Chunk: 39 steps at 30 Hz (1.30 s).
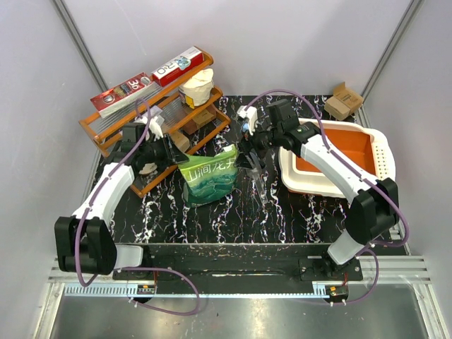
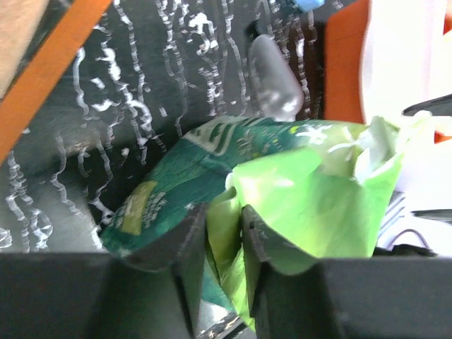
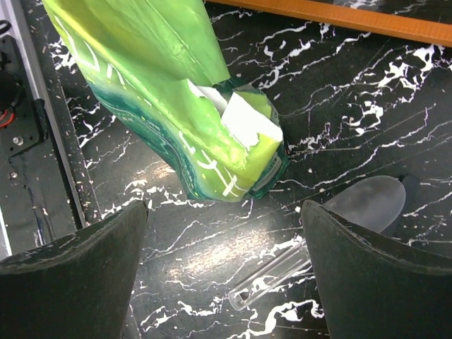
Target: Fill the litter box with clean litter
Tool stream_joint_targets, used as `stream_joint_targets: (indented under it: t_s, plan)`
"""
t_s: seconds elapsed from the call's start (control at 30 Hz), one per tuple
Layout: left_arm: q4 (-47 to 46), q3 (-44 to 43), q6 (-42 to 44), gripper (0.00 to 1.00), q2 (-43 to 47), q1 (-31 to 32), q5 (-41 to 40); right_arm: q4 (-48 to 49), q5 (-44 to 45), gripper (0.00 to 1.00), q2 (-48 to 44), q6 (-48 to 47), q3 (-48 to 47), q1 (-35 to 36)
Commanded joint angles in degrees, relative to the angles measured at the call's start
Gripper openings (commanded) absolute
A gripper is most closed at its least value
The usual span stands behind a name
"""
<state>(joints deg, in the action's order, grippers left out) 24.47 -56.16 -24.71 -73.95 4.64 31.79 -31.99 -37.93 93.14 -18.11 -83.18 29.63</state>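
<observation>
Your litter box (image 1: 385, 152) sits at the right of the desk (image 1: 282, 219), your right hand (image 3: 224, 226) spread wide and empty just left of it, your left hand (image 2: 224, 222) pinching the green pouch (image 2: 304, 183) mid-desk

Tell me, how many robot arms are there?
2. The left arm reaches to the green pouch, near the orange rack. The right arm reaches to the pouch's other side, past the litter box. None looks hidden.
</observation>
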Motion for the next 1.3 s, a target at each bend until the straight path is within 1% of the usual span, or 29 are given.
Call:
stream_joint_targets:
  t_s: [0.0, 0.07, 0.13, 0.23, 0.27, 0.33, 0.37, 0.43, 0.57, 0.77, 0.93, 1.0, 1.07, 1.13, 1.17, 1.2, 1.23, 1.27]
  plan:
    - [-7.77, -2.9, -1.92, 0.2, -1.02, -0.08, 11.44, 0.7, 2.33, 0.95, -2.7, -2.19, 0.91, 0.26]
    - [-7.33, -3.95, -0.69, 0.03, -0.58, -0.16, 11.98, 1.13, 2.69, 0.95, -2.44, -1.76, 0.91, 0.17]
    - [-7.41, -4.48, 2.01, 0.0, 0.47, -0.16, 12.06, 1.92, 1.9, 0.95, -1.91, -0.71, 0.47, 0.26]
    - [-10.39, -3.43, 5.88, 0.0, 5.55, -0.16, 13.91, 3.86, -0.82, 0.95, 0.1, 2.19, -2.94, 0.25]
    - [-11.62, -1.86, 6.6, 0.0, 6.88, -0.08, 14.35, 4.21, -2.13, 0.95, 0.8, 3.07, -4.35, 0.26]
    - [-15.74, 0.16, 9.74, 0.01, 9.6, -0.07, 16.62, 4.39, -3.54, 0.95, 3.44, 3.43, -9.44, 0.26]
    - [-16.72, 1.92, 10.9, 0.01, 12.05, 0.01, 17.16, 4.48, -4.94, 0.95, 4.32, 3.52, -11.03, 0.26]
    - [-17.43, 3.07, 14.4, 0.02, 13.91, 0.37, 18.03, 4.57, -6.53, 0.95, 7.22, 3.17, -14.72, 0.25]
    - [-16.56, 4.13, 17.5, 0.07, 16.29, 0.45, 20.5, 4.48, -12.85, 0.95, 11.7, 1.07, -17.89, 1.04]
    - [-13.66, 3.61, 20.92, 0.08, 16.82, 0.37, 19.8, 3.43, -19.18, 0.96, 16.45, -1.39, -22.37, 3.07]
    - [-9.62, 1.67, 24.35, 0.08, 17.09, 0.45, 20.5, 3.16, -17.53, 0.95, 17.86, -4.83, -23.17, 5.61]
    - [-8.57, 1.58, 24.27, 0.07, 17.17, 0.19, 20.5, 3.69, -16.65, 0.92, 19.17, -5.18, -24.3, 6.32]
    - [-8.04, 1.76, 26.29, 0.07, 17.61, 0.1, 20.33, 4.47, -16.21, 0.78, 20.06, -4.4, -25.36, 7.02]
    - [-6.81, 1.85, 27.77, 0.06, 17.88, 0.1, 19.71, 5.09, -15.07, 0.59, 20.67, -4.04, -26.77, 7.37]
    - [-6.37, 1.76, 28.57, 0.06, 17.97, 0.01, 19.63, 5.09, -13.85, 0.46, 20.67, -4.48, -27.12, 7.46]
    - [-5.75, 1.67, 29.36, 0.07, 18.05, 0.1, 19.63, 5.01, -13.14, 0.38, 20.5, -4.74, -27.82, 7.46]
    - [-5.23, 1.15, 31.28, 0.17, 18.05, 0.1, 19.36, 5.01, -12.52, 0.3, 20.24, -5.18, -28.0, 7.46]
    - [-4.52, 0.62, 32.43, 0.29, 17.97, 0.1, 18.93, 4.05, -11.82, 0.12, 19.97, -7.27, -28.18, 7.38]
